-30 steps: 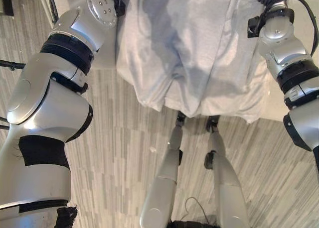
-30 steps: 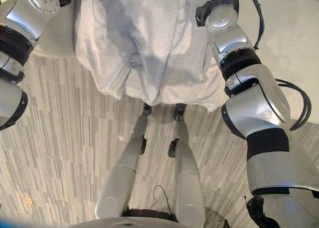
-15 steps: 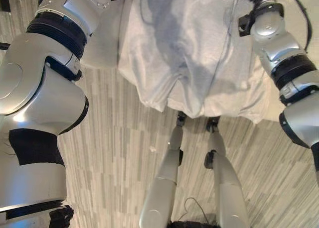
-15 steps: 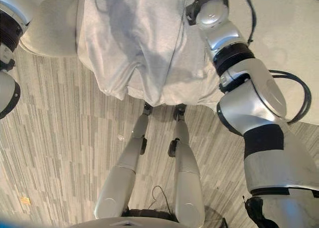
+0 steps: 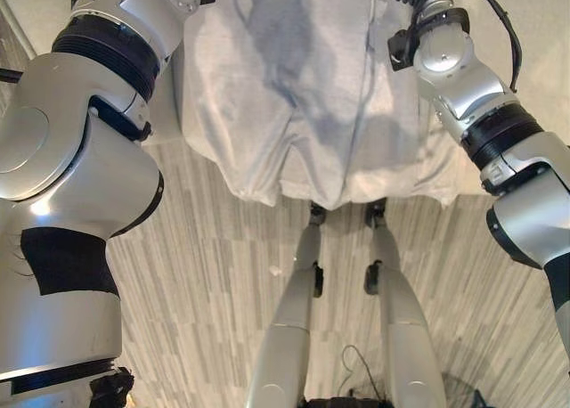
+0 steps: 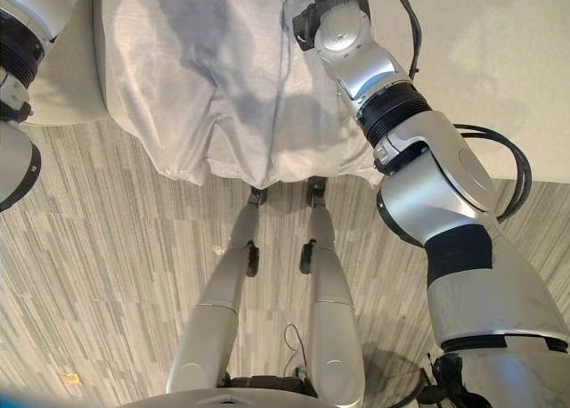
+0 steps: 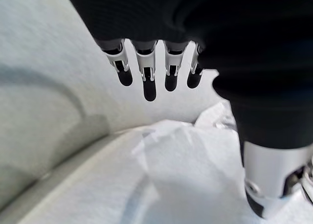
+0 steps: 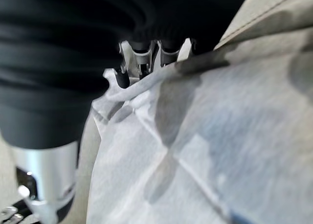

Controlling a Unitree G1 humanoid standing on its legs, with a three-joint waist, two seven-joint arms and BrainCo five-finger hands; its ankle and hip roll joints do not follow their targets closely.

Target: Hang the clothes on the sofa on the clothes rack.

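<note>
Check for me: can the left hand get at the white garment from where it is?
Probably yes: the left hand hovers with straight fingers just over the white garment, nothing between them.

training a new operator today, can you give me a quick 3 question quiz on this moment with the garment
1. True or false: the pale grey garment hangs down in front of the robot, its lower edge above the striped floor.
2. In the left wrist view, are the left hand fingers straight or curled?
A. straight
B. curled
3. Fill in: in the right wrist view, the right hand has a fold of the ____ across its fingers.

Key
1. True.
2. A, they point straight out over the cloth.
3. Garment; the fingers are not closed on it.
</note>
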